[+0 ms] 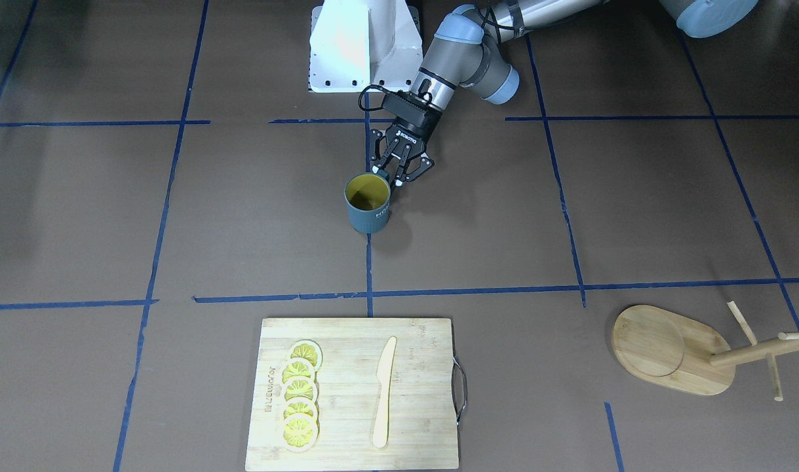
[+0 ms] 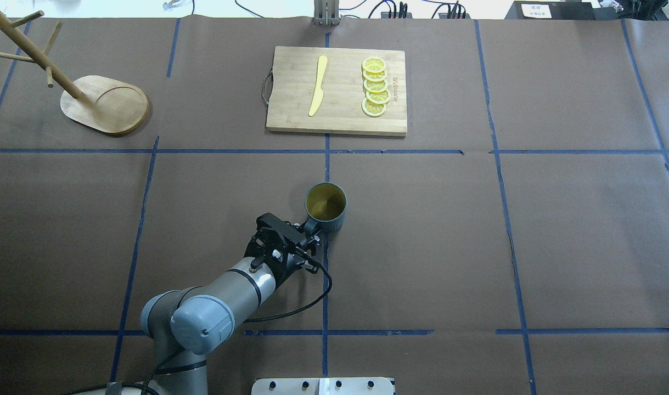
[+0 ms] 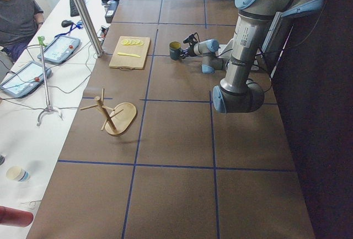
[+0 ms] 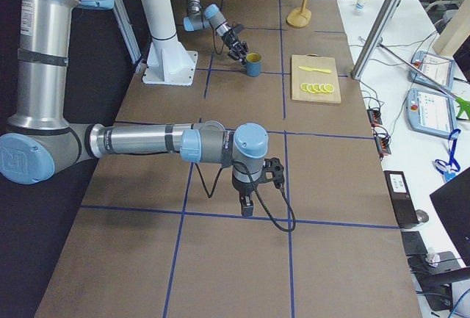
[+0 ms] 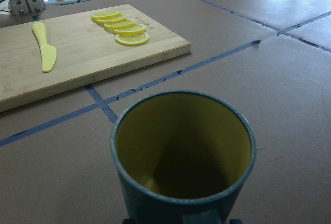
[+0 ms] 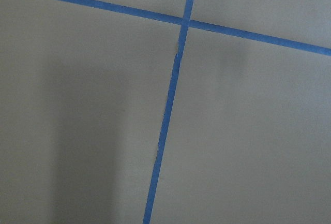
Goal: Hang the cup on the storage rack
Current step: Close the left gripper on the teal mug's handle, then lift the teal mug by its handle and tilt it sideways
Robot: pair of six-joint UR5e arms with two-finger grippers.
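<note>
Your cup [image 1: 368, 204]: blue-grey, yellow inside, upright, white lettering. Left gripper [image 1: 390, 177] jaws flank handle [image 2: 310, 224]; clamped or not, cannot tell. Right gripper [image 4: 247, 206] jaws: cannot tell.

You have a bamboo cutting board [image 1: 422, 393] at your edge of the table [image 1: 569, 216]. On it lie five overlapping lemon slices [image 1: 299, 396] and, apart from them, a yellow knife [image 1: 383, 392].

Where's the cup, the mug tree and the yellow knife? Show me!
cup [image 2: 325, 204]: overhead view, on its yellow inside.
mug tree [image 2: 114, 107]: overhead view, on its flat wooden base.
yellow knife [image 2: 318, 86]: overhead view, on the middle of the knife.
</note>
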